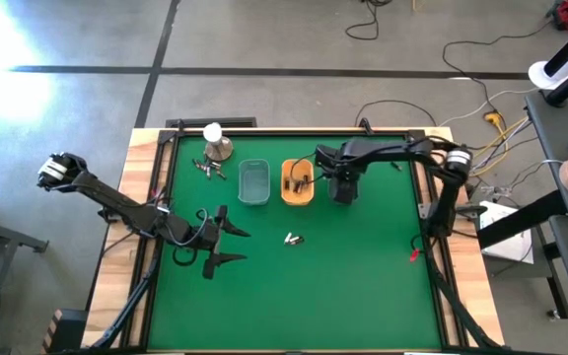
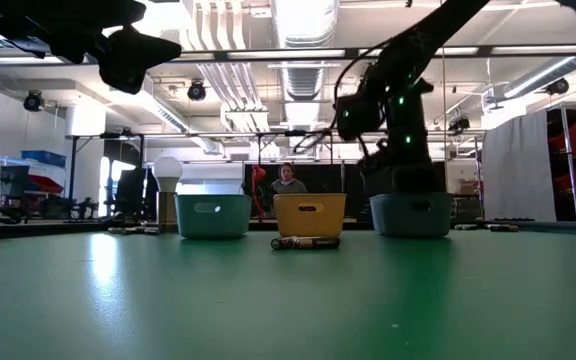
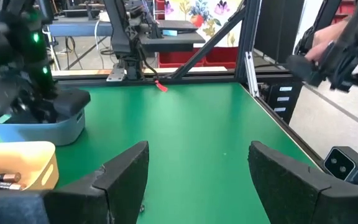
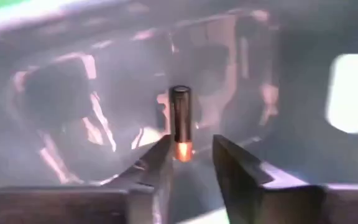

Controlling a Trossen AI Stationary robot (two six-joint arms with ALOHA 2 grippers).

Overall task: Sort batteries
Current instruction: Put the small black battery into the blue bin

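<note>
batteries before trays, dome behind

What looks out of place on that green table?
Some batteries lie loose outside the trays: a pair mid-table and a cluster beside the metal dome. The right gripper hangs over the blue-grey tray, a battery at its fingertips.

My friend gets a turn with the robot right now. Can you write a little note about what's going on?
Right gripper: down inside the grey tray, open, a battery just off its tips.
Left gripper: open, empty, waiting raised over the green mat.
Done: some batteries in the yellow tray.
Left: two loose batteries mid-mat, a small pile beside the metal dome. The clear tray looks empty.
</note>
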